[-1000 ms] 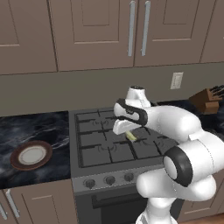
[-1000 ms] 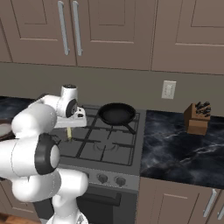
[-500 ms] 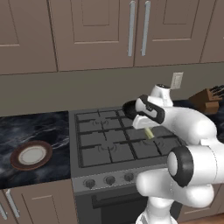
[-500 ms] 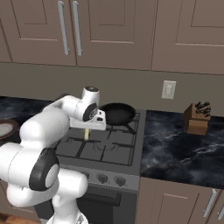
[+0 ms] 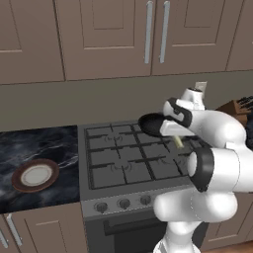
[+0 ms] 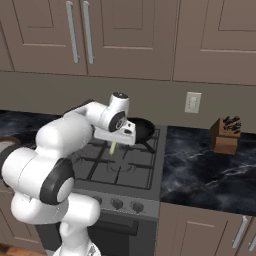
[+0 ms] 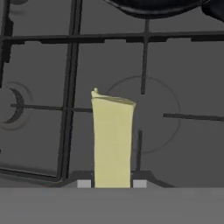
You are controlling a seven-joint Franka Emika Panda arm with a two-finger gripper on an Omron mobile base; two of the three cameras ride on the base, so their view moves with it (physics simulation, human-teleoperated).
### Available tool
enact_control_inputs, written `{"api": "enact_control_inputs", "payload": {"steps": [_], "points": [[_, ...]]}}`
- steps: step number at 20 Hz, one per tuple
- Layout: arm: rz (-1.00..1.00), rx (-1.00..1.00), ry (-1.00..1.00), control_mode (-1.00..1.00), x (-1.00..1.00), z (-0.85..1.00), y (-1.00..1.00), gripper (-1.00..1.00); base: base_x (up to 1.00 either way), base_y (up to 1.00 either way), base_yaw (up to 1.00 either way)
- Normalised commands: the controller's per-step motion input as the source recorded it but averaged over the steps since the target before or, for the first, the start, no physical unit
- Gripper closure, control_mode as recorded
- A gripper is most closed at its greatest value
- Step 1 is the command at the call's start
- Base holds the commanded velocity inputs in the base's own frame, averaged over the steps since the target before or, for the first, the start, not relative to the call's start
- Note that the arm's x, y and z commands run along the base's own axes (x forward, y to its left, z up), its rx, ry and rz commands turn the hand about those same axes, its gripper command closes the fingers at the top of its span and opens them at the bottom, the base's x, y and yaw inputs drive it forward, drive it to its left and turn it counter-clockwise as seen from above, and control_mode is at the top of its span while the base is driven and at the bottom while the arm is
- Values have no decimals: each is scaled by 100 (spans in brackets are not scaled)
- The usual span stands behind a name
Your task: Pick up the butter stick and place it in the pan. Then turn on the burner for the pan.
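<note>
Hanging in the air over the stove grates: small pale-yellow rectangular butter stick (image 7: 112, 142), pinched between the two grey fingertips and poking straight out from them. Jaws of the two-finger gripper (image 7: 111, 183) clamped on its near end. Also showing as a little yellow sliver under the hand from the left base view (image 5: 178, 142) and the right one (image 6: 113, 147).

Sitting just beyond the stick, on a rear burner: round shallow black frying pan (image 6: 141, 129), handle pointing toward the front right. Nothing visible inside it, though hard to say for sure with the arm partly covering it in the left base view (image 5: 152, 124). Just its rim peeking in along the top edge of the hand view (image 7: 151, 8).

Underneath: grey gas stove with black grates (image 5: 123, 158) and a row of round knobs (image 5: 123, 203) along the front. No readable markings on those.

Further out: round brown-rimmed white-centred plate (image 5: 35, 175) lying empty on the black marbled counter (image 6: 210, 165), well apart to the left. Brown wooden knife block (image 6: 225, 136) with dark handles sticking out, off to the right. White wall outlet (image 6: 192, 102) above. No brand names or writing anywhere.
</note>
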Motion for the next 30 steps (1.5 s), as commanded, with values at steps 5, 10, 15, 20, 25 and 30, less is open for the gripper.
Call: {"api": "enact_control_inputs", "payload": {"steps": [5, 10, 15, 20, 25, 30], "points": [[-10, -1, 2, -100, 27, 0, -32, 100, 0, 0, 0], [-10, -8, 0, -100, 19, -7, -7, 100, 0, 0, 0], [-8, -9, 0, -100, 23, -12, 0, 100, 0, 0, 0], [-6, -6, 0, -100, 20, -17, -7, 100, 0, 0, 0], [-5, -2, 0, -100, 35, -6, -6, 100, 0, 0, 0], [0, 0, 0, -100, 56, 0, 0, 100, 0, 0, 0]]}}
